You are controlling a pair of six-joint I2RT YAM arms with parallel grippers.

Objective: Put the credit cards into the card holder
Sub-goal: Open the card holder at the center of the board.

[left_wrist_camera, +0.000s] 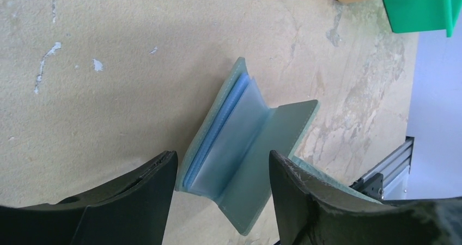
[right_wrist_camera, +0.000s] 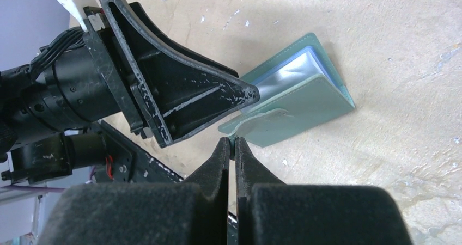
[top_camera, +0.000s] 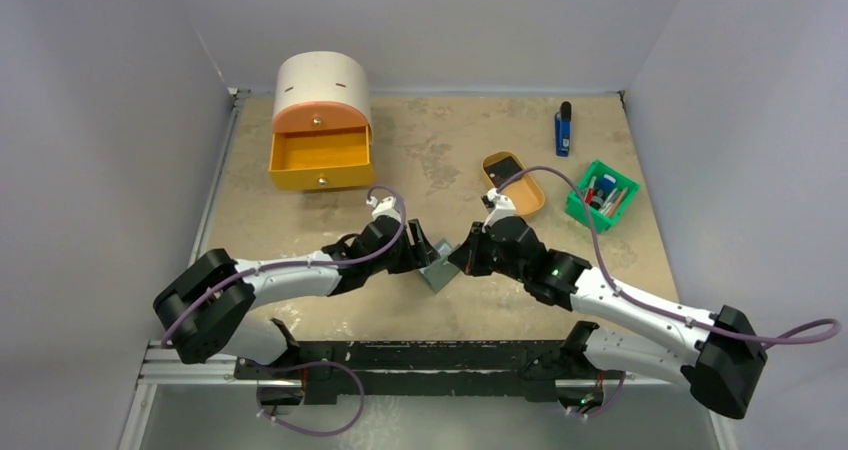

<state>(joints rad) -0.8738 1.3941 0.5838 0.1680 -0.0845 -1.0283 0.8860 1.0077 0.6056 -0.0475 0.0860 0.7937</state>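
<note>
The grey-green card holder [top_camera: 438,273] lies half open on the table between both grippers, and its pale blue inner pockets [left_wrist_camera: 239,130] show. My left gripper [left_wrist_camera: 223,160] is open, one finger on each side of the holder's near end. My right gripper [right_wrist_camera: 233,141] is shut on the end of the card holder's [right_wrist_camera: 305,100] narrow strap, holding it apart from the pockets. One left fingertip [right_wrist_camera: 239,92] sits at the pocket opening. A black credit card [top_camera: 508,162] lies in the tan oval tray [top_camera: 530,202], apart from both grippers.
A cream and orange drawer unit [top_camera: 320,120] with its drawer pulled out stands at the back left. A green bin [top_camera: 583,208] of small items sits right of the tray. A blue-and-black stick [top_camera: 564,128] lies at the back right. Walls close three sides.
</note>
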